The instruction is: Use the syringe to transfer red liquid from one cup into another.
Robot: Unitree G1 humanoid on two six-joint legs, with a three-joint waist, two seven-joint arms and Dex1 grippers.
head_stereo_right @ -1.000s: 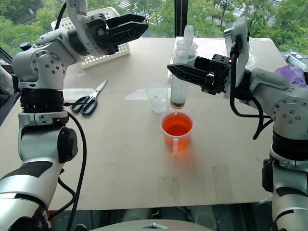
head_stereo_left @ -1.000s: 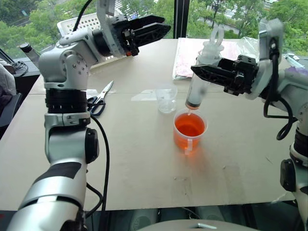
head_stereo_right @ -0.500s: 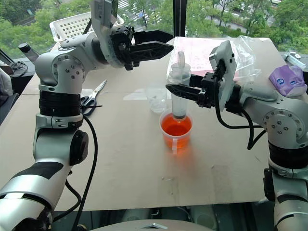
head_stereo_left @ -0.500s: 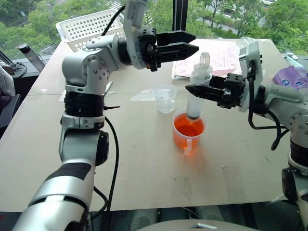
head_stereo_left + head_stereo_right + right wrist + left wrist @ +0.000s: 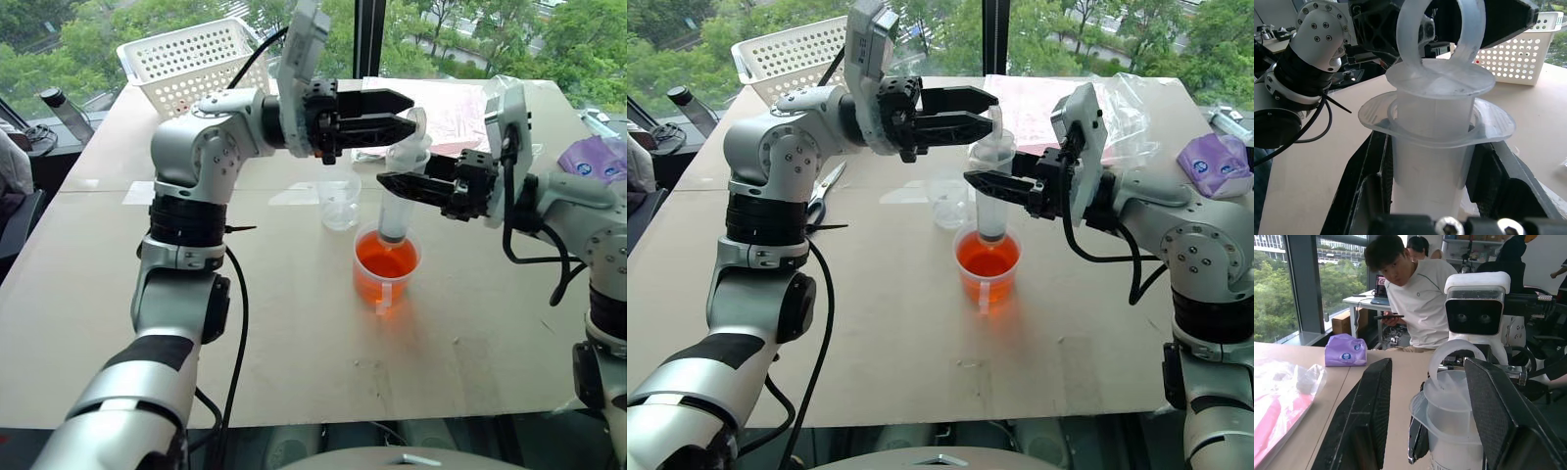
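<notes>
While the right gripper (image 5: 392, 183) clenches its jaws around the barrel of the syringe (image 5: 400, 203), we see the syringe held upright with its tip dipped into the wide handled cup (image 5: 386, 267) of red liquid (image 5: 385, 262) near the middle of the counter (image 5: 294, 323). Our left gripper (image 5: 404, 111) reaches in level from nine o'clock, its jaws released and standing on either side of the plunger ring (image 5: 1455, 357) at the syringe's top, apart from it. The small plain cup (image 5: 339, 201) stands at about eleven o'clock from the handled cup, just beside it. A white basket (image 5: 186, 64) sits at the counter's far edge, and a person (image 5: 1413, 293) sits beyond the counter.
</notes>
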